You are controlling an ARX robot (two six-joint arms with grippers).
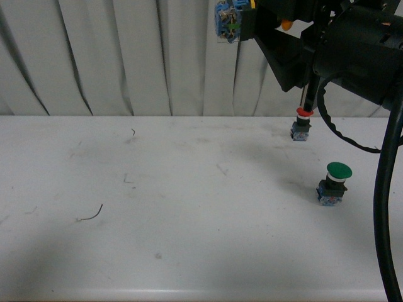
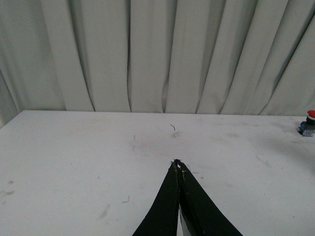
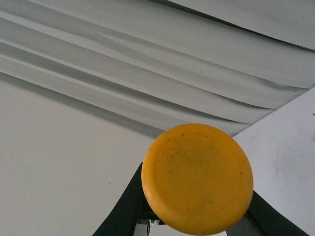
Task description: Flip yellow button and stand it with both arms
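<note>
A white table [image 1: 189,251] is shown in front of a pleated pale curtain [image 1: 113,56]. In the front view, at about 1 o'clock, the yellow button [image 1: 228,22] is held high above the table by the right gripper [image 1: 255,25]. The button is carried sideways in the air. Its blue-grey base is pointed toward 9 o'clock, and a sliver of orange cap is seen toward 3 o'clock, inside the black jaws.

In the right wrist view the round cap is turned squarely to the camera, with a black finger [image 3: 123,214] seen at each side. The fingers are therefore judged to be clamped on the button's body behind the cap. The height is judged to leave room for turning the button over and for the other arm to help.

The left gripper [image 2: 178,166] is seen only in its own wrist view. Its fingers are closed tip to tip, with nothing between them, above bare table.

A red-capped button [image 1: 303,123] is stood upright on the table at 2 o'clock. A green-capped button [image 1: 337,182] is stood nearer, at 4 o'clock. Both are well apart from the held one.
</note>
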